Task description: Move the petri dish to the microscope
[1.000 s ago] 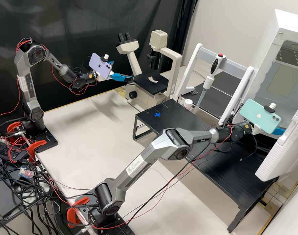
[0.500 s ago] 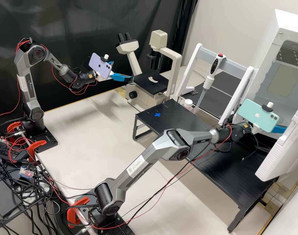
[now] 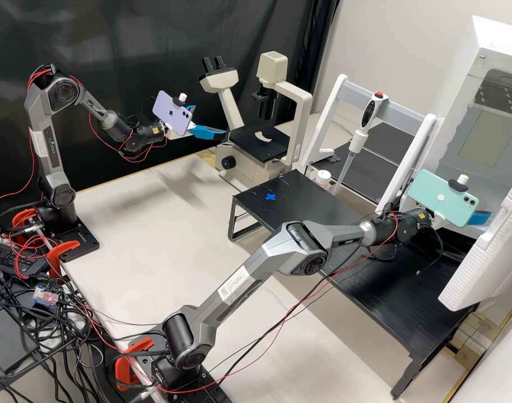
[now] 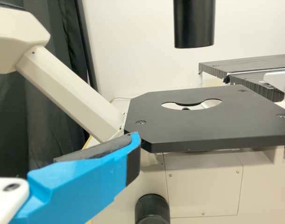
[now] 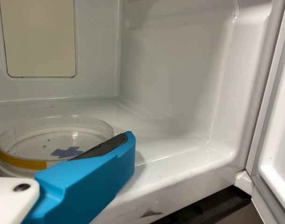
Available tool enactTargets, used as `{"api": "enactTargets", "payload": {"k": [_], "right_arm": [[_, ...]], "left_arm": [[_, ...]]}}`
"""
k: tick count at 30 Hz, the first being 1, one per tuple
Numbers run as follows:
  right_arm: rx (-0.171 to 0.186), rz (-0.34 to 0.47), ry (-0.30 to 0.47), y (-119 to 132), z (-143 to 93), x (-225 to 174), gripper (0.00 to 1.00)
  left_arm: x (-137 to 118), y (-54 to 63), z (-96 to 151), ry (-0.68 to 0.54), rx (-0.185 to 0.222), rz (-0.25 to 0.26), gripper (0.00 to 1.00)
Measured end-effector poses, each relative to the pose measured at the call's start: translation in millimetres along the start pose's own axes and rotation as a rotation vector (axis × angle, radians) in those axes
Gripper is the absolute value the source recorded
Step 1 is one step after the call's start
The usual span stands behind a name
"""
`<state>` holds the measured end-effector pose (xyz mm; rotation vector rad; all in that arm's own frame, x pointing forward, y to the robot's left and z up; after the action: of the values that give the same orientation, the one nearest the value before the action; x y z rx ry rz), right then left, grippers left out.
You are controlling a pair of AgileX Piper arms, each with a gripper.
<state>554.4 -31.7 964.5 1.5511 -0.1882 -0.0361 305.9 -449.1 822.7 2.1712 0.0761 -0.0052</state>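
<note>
We've R gripper (image 3: 482,217) nearer, right of high-view frame, w/ fingers spread; L gripper (image 3: 210,121) likewise. Dish (image 5: 37,140) flat, round, just beyond R pad (image 5: 103,148).

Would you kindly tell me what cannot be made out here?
- Petri dish: in the right wrist view, the right claw covers part of it.
- Dark specks at the dish: too small to identify, right wrist view.
- Microscope head: cut off by the left wrist view's edge.
- Black platform: in the high view, the right arm hides part of its top.
- White cabinet: cut off by the high view's edge.
</note>
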Motion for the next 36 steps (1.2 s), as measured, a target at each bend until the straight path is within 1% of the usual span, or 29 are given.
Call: {"api": "enactTargets", "payload": {"k": [21,24,28,36], "right_arm": [[0.007,0.007,-0.007,3.9,4.0,-0.5,0.00],[0.015,0.009,0.008,3.7,7.5,-1.2,0.00],[0.023,0.006,0.015,4.6,17.9,-5.6,0.00],[0.037,0.013,0.019,20.8,29.3,-28.5,0.00]], "left_arm": [[0.0,0.0,0.0,0.000,0.000,0.000,1.00],[0.0,0.0,0.0,0.000,0.000,0.000,1.00],[0.0,0.0,0.0,0.000,0.000,0.000,1.00],[0.0,0.0,0.0,0.000,0.000,0.000,1.00]]}}
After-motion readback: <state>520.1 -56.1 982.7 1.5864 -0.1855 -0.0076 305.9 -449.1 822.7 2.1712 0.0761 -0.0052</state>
